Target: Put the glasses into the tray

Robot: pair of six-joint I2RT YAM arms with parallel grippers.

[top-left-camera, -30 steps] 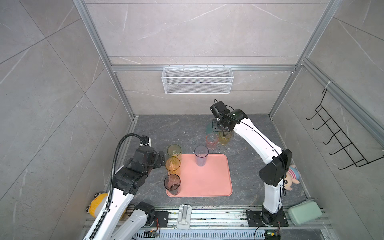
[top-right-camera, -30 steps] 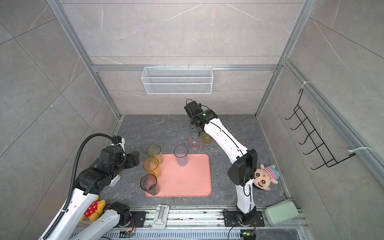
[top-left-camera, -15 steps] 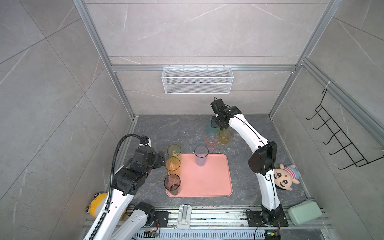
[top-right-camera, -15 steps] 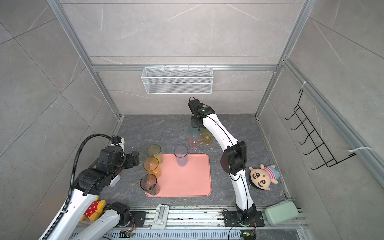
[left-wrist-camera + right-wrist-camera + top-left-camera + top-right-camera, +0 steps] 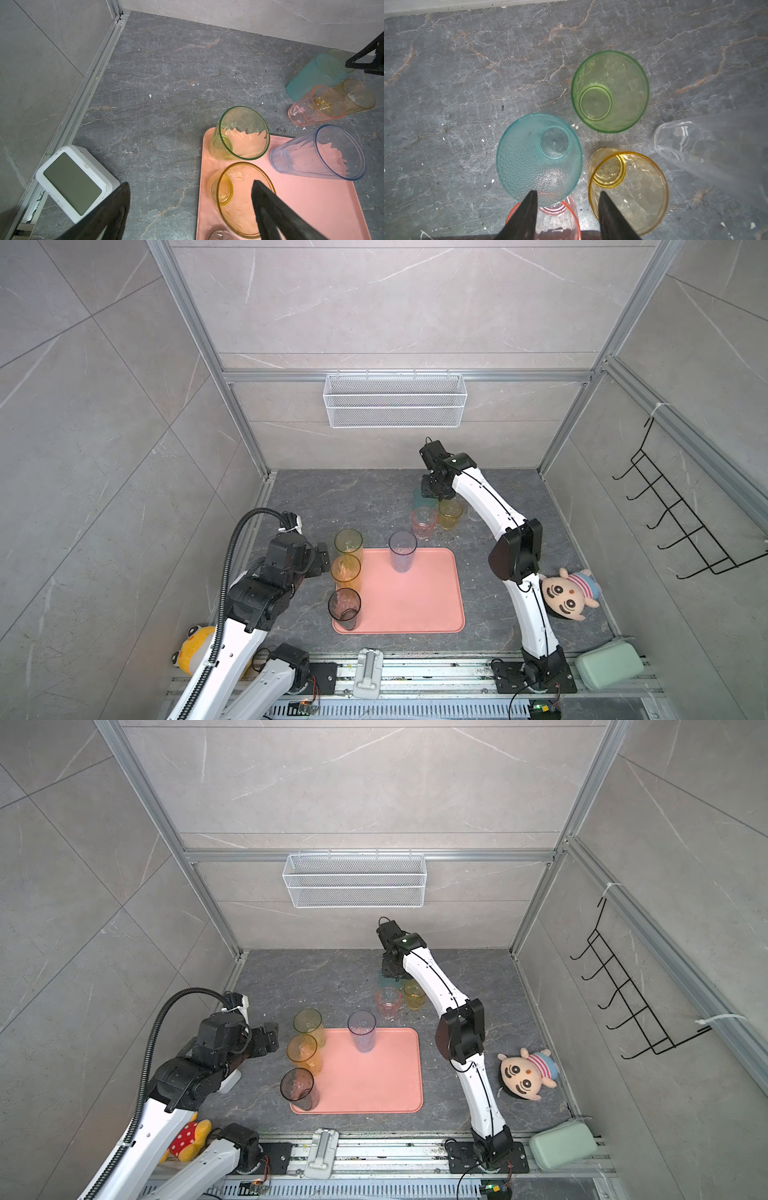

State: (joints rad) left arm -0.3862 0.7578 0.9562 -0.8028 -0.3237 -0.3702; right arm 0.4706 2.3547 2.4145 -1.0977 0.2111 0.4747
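We count four glasses already standing on the tray. The yellow-green glass, the tall amber glass and the grey glass form a row along its left edge, and the blue-grey glass stands at its far edge. Five more wait on the tabletop beyond the tray's far right corner. The pink glass and the short amber glass are nearest the tray, with the teal glass, the green glass and the clear glass farther back.

The step in hand, as we read it, is the pick of the teal glass. The right end effector hangs above it, jaws partly apart and nothing between them. In the right wrist view one fingertip shows over the teal rim and the other just inside the rim of the short amber glass. The left end effector is spread wide and empty, just left of the tall amber glass.

Next we would lower the right jaws astride the teal wall, close, lift clear of the tight neighbours and carry the glass to bare tray. The risk we see is nudging the pink or short amber glass
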